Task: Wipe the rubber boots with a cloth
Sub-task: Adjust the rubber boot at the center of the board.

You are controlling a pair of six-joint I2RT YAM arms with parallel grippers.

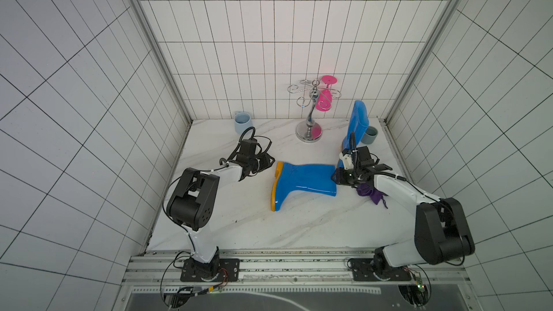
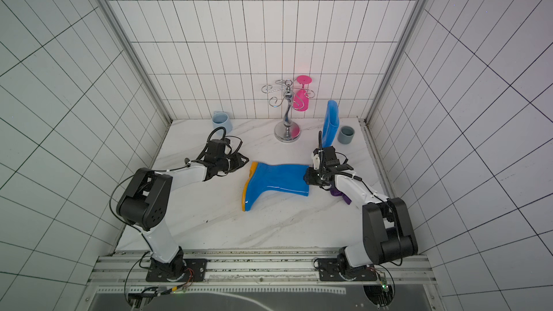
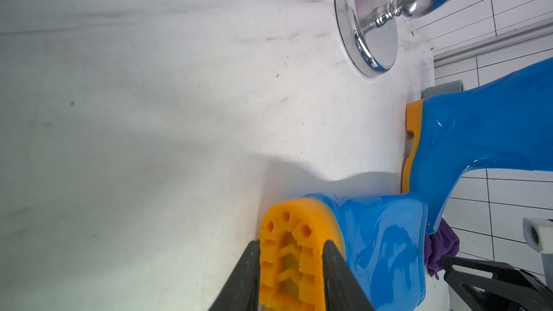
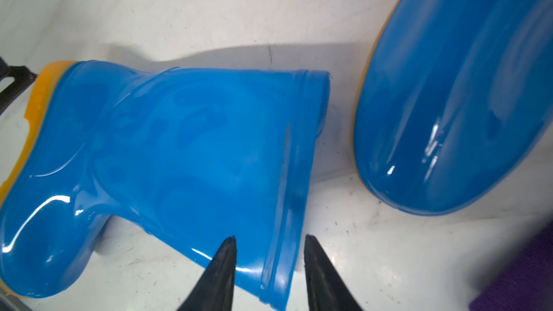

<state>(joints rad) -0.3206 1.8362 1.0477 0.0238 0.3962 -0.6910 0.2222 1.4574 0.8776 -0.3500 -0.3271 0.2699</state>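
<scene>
Both top views: fallen boot [image 1: 305, 182] on side on marble table [image 1: 239, 222]; other boot [image 1: 357, 124] upright behind right arm [image 1: 398, 189]. Purple cloth [image 1: 369, 194] beside fallen boot's opening. Left gripper [image 3: 291, 242] hovers open just short of that boot's orange heel; right gripper [image 4: 270, 237] spread, empty.

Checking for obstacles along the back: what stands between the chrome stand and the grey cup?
The upright blue boot stands there, right beside the cup, as both top views show.
</scene>
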